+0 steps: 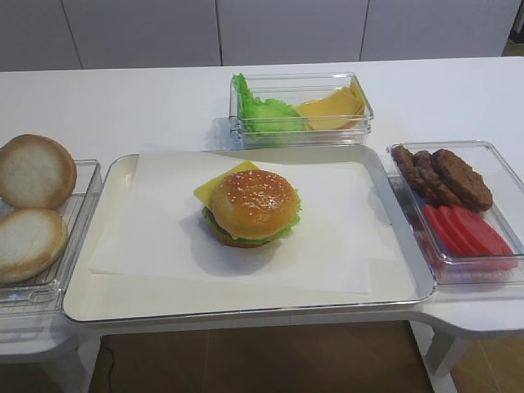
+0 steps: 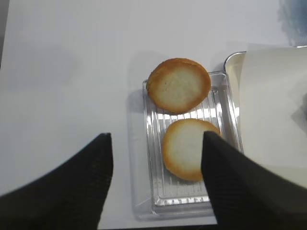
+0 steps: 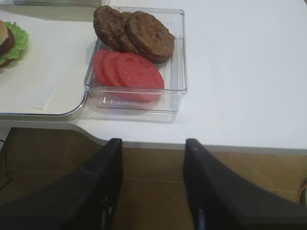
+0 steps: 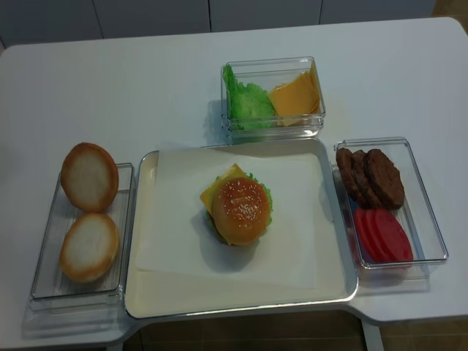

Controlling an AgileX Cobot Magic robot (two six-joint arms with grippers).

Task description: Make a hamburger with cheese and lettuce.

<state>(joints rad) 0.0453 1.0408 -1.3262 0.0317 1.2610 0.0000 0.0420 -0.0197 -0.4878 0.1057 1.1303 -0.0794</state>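
The hamburger (image 1: 252,206) stands on white paper in the middle of the tray (image 1: 106,304), with a glossy sesame top bun. A corner of the yellow cheese (image 1: 214,183) sticks out at its back left. The green lettuce (image 1: 286,227) ruffles out under the bun. It also shows in the second high view (image 4: 240,210), and its edge shows in the right wrist view (image 3: 10,42). My left gripper (image 2: 156,143) is open and empty above the bun box. My right gripper (image 3: 152,146) is open and empty, off the table's front edge. Neither gripper shows in the high views.
A clear box (image 1: 82,214) at the left holds two pale bun halves (image 2: 178,85). A box (image 1: 360,123) at the back holds loose lettuce leaves and cheese slices. A box (image 3: 177,91) at the right holds dark patties (image 3: 148,36) and tomato slices (image 3: 128,71).
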